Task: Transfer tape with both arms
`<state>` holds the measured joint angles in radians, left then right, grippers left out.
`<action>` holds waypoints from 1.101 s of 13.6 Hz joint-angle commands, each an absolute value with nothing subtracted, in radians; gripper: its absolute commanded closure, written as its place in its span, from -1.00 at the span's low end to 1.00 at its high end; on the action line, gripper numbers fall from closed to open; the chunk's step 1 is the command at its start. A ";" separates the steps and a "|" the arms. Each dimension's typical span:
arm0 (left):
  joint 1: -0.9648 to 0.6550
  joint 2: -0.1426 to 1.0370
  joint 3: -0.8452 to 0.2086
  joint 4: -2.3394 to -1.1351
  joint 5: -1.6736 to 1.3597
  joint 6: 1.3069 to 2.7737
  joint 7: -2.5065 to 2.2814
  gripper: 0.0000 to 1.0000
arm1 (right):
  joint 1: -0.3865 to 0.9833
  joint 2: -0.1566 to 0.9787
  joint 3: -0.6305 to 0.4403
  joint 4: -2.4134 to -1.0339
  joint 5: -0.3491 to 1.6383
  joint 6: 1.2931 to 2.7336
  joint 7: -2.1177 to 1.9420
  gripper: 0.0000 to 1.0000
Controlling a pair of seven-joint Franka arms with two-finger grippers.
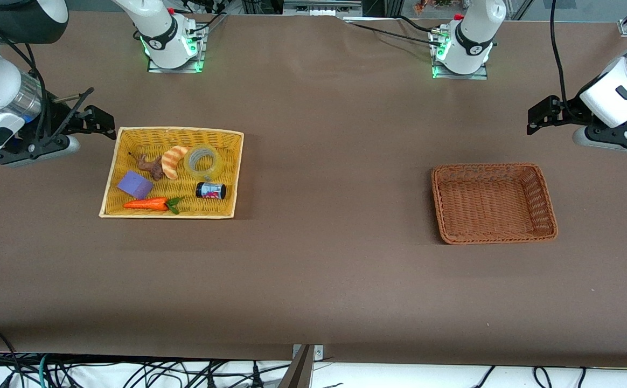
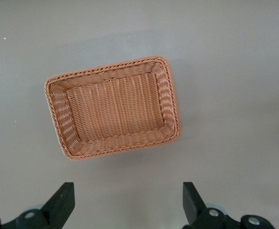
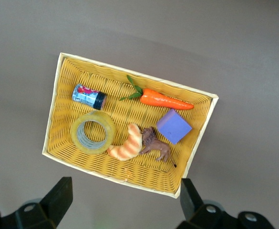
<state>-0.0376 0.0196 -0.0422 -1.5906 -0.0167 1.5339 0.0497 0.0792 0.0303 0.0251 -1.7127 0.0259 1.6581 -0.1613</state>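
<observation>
The tape (image 1: pixel 206 172), a translucent yellowish ring, lies flat in the yellow basket (image 1: pixel 179 130), next to a striped croissant toy (image 1: pixel 173 160). It also shows in the right wrist view (image 3: pixel 110 131). My right gripper (image 1: pixel 96 116) is open and empty, in the air over the table just outside the yellow basket's corner at the right arm's end; it shows open in the right wrist view (image 3: pixel 125 204). My left gripper (image 1: pixel 546 116) is open and empty, over the table past the brown basket (image 1: pixel 486 167) toward the left arm's end; it shows open in the left wrist view (image 2: pixel 128 205).
The yellow basket (image 3: pixel 52 119) also holds a small dark can (image 1: pixel 210 190), a toy carrot (image 1: pixel 148 203), a purple block (image 1: pixel 134 185) and a brown animal toy (image 1: pixel 152 166). The brown basket (image 2: pixel 173 109) holds nothing. Brown table lies between the baskets.
</observation>
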 commanded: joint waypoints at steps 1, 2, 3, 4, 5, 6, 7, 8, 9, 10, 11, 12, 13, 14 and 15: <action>-0.038 0.032 -0.041 -1.559 -0.026 1.519 0.060 -1.00 | 0.077 0.012 0.029 -1.720 0.026 1.644 -0.167 -1.00; -0.038 0.032 -0.041 -1.559 -0.026 1.520 0.060 -1.00 | 0.077 0.012 0.029 -1.720 0.026 1.644 -0.167 -1.00; -0.037 0.032 -0.041 -1.559 -0.028 1.519 0.058 -1.00 | 0.075 0.012 0.029 -1.720 0.026 1.644 -0.169 -1.00; -0.035 0.032 -0.041 -1.559 -0.029 1.520 0.060 -1.00 | 0.075 0.011 0.029 -1.720 0.026 1.644 -0.169 -1.00; -0.035 0.032 -0.041 -1.559 -0.031 1.520 0.060 -1.00 | 0.075 0.012 0.029 -1.720 0.026 1.644 -0.167 -1.00; -0.035 0.032 -0.041 -1.559 -0.031 1.520 0.058 -1.00 | 0.077 0.012 0.031 -1.720 0.026 1.644 -0.160 -1.00; -0.035 0.032 -0.041 -1.559 -0.031 1.520 0.060 -1.00 | 0.077 0.012 0.032 -1.726 0.026 1.646 -0.156 -1.00; -0.034 0.032 -0.041 -1.559 -0.031 1.520 0.060 -1.00 | 0.077 0.012 0.037 -1.735 0.026 1.652 -0.155 -1.00; -0.034 0.032 -0.041 -1.559 -0.031 1.520 0.060 -1.00 | 0.077 0.014 0.038 -1.750 0.026 1.661 -0.135 -1.00; -0.034 0.032 -0.041 -1.559 -0.031 1.520 0.060 -1.00 | 0.077 0.015 0.041 -1.768 0.025 1.684 -0.109 -1.00; -0.034 0.032 -0.041 -1.559 -0.032 1.520 0.060 -1.00 | 0.077 0.021 0.064 -1.778 0.023 1.713 -0.094 -1.00; -0.034 0.032 -0.041 -1.559 -0.032 1.520 0.058 -1.00 | 0.077 0.031 0.078 -1.793 0.020 1.744 -0.069 -1.00; -0.035 0.032 -0.041 -1.559 -0.031 1.519 0.057 -1.00 | 0.077 0.035 0.083 -1.819 0.018 1.773 -0.036 -1.00; -0.035 0.032 -0.041 -1.559 -0.031 1.520 0.058 -1.00 | 0.077 0.046 0.098 -1.854 0.017 1.819 -0.005 -1.00; -0.035 0.032 -0.041 -1.559 -0.031 1.520 0.058 -1.00 | 0.077 0.049 0.130 -1.903 0.015 1.885 0.024 -1.00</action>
